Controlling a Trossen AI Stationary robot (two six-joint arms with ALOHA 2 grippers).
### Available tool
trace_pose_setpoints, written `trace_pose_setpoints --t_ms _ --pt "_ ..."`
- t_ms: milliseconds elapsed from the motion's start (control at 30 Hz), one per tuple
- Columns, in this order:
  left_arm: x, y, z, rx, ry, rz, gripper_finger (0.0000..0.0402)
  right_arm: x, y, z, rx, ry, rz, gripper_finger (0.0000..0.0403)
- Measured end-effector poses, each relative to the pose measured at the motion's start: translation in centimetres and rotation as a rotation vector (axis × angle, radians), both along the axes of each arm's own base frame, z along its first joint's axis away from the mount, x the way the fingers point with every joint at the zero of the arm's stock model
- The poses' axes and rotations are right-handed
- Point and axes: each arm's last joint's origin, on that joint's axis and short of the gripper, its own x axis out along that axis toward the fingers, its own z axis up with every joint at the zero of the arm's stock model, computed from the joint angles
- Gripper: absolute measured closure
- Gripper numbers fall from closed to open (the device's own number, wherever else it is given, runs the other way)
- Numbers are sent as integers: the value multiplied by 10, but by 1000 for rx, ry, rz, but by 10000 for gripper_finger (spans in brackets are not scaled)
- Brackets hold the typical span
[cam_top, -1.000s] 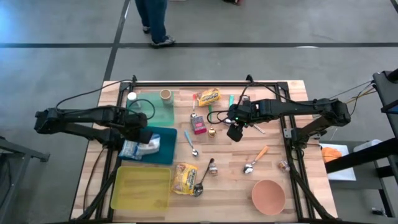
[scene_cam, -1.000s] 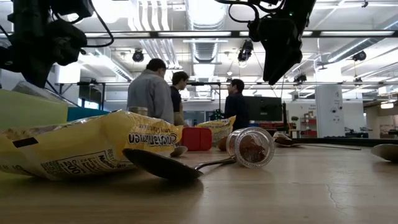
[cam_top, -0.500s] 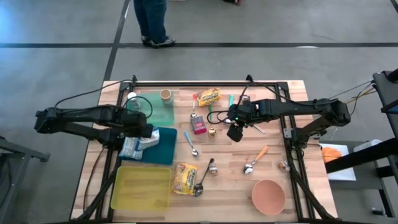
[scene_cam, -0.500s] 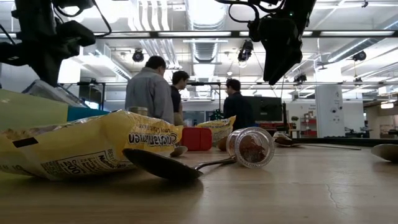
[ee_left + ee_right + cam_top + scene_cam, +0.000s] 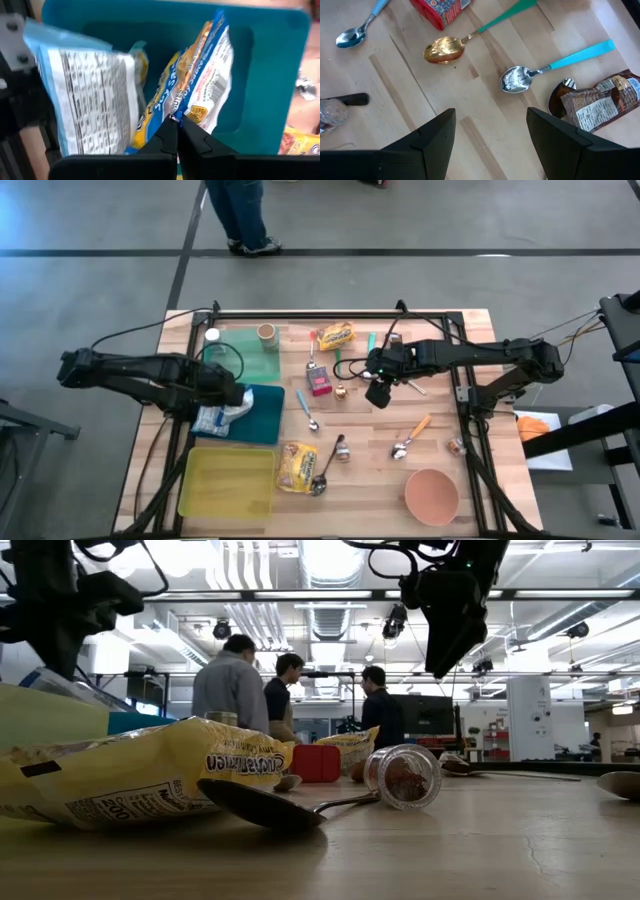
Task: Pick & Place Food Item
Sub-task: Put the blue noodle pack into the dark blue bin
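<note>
My left gripper (image 5: 176, 131) has its two dark fingers pressed shut on the top edge of the blue, white and orange crinkled plastic snack bag (image 5: 200, 85), which hangs from the fingertips over the teal rectangular plastic tray (image 5: 260, 65); a second pale blue bag (image 5: 87, 95) with printed text sits just beside it. Farther across the wooden table (image 5: 380, 470), my right gripper (image 5: 490, 132) hovers with its fingers apart and empty above a gold spoon (image 5: 445, 49) and a steel spoon with a turquoise handle (image 5: 520, 79).
</note>
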Motion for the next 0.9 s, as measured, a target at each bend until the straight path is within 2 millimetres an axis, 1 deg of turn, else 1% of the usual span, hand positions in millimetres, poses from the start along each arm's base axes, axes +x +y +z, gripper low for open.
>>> trace_pose_setpoints --t_ms 300,500,700,900 --pt "3 -19 -10 -24 56 25 401 0 2 -2 2 5 4 160" --pt "13 -29 -16 -25 79 34 401 0 3 -2 2 5 9 160" --pt "19 -32 -23 4 119 31 401 0 3 -2 6 5 12 160" --pt "12 -30 -27 39 258 38 401 0 5 -2 22 5 30 160"
